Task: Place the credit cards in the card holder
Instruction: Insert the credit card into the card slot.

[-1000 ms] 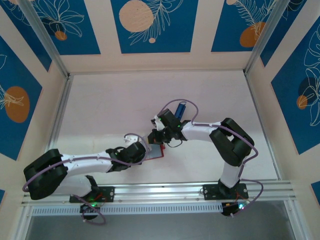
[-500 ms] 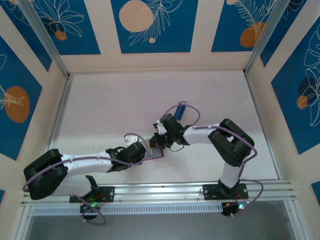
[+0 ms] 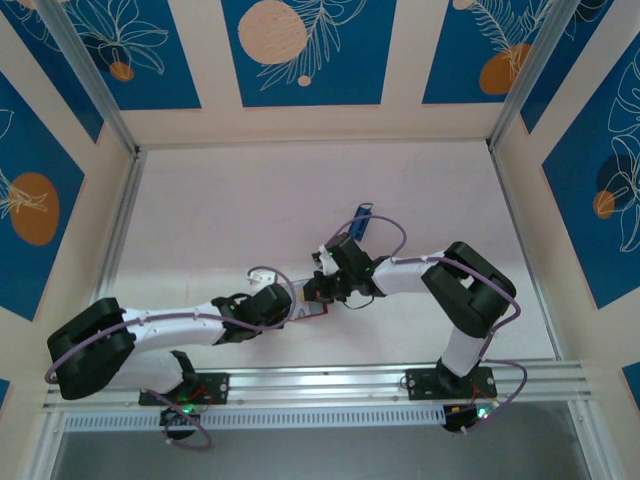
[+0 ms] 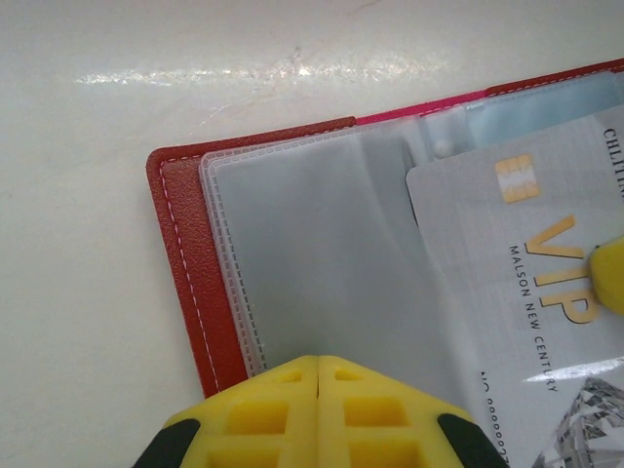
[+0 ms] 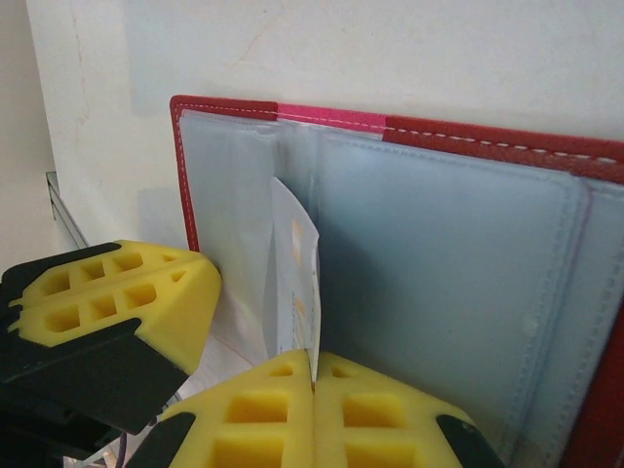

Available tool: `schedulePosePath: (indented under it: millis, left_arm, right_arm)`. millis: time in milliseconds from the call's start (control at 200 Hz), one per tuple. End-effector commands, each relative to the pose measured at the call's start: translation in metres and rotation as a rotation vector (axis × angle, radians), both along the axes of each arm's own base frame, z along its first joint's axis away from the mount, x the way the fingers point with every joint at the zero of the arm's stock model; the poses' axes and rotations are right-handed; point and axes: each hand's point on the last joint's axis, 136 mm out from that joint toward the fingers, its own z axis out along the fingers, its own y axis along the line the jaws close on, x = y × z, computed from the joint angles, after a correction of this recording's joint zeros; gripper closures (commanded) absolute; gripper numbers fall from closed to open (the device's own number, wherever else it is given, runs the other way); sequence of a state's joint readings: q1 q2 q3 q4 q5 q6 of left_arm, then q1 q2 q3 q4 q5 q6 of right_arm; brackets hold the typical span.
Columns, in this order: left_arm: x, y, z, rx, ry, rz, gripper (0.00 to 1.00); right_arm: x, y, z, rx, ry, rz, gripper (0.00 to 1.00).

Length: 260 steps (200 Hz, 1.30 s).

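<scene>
The card holder lies open on the table, a red wallet with pale clear pockets. My right gripper is shut on a pale credit card with gold VIP lettering. The card stands on edge, its far end against the wallet's centre fold. My left gripper is shut, its tips resting on the clear pocket at the wallet's left half. Its yellow fingers sit just left of the held card. From above, both grippers meet over the wallet, left and right.
A blue object sits on the table behind the right wrist. Bare pale tabletop stretches to the far and left sides. A metal rail runs along the near edge, and patterned walls enclose the table.
My right gripper has moved down and toward the near edge with the card, onto the open wallet. The left arm and the wallet have stayed put.
</scene>
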<state>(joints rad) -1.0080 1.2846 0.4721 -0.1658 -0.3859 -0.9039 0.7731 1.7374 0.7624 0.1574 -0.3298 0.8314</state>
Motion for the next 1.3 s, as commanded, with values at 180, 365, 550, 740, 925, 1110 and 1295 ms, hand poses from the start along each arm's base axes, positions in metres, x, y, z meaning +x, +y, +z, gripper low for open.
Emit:
schedulePosePath:
  millis: [180, 365, 550, 740, 925, 1110, 1295]
  left_arm:
    - [-0.01, 0.027, -0.017, 0.115, 0.057, 0.034, 0.99]
    - [-0.009, 0.026, -0.018, 0.114, 0.059, 0.032, 0.98]
    - [-0.01, 0.028, -0.017, 0.118, 0.059, 0.039, 0.99]
    - [-0.01, 0.029, -0.017, 0.114, 0.057, 0.042, 0.99]
    - [-0.01, 0.028, -0.018, 0.116, 0.059, 0.039, 0.99]
    - [-0.01, 0.029, -0.017, 0.114, 0.058, 0.041, 0.99]
    - [-0.011, 0.029, -0.018, 0.114, 0.058, 0.043, 0.99]
  right_arm:
    - [-0.027, -0.013, -0.029, -0.071, 0.127, 0.02, 1.0]
    - [-0.03, -0.013, -0.027, -0.065, 0.124, 0.041, 1.0]
    - [-0.032, -0.006, -0.025, -0.045, 0.144, 0.068, 1.0]
    - [-0.039, -0.02, -0.023, -0.086, 0.139, 0.055, 1.0]
    - [-0.034, -0.032, -0.019, -0.101, 0.124, 0.028, 1.0]
    - [-0.026, -0.018, -0.019, -0.079, 0.116, 0.068, 1.0]
    - [-0.017, -0.005, -0.017, -0.058, 0.112, 0.094, 1.0]
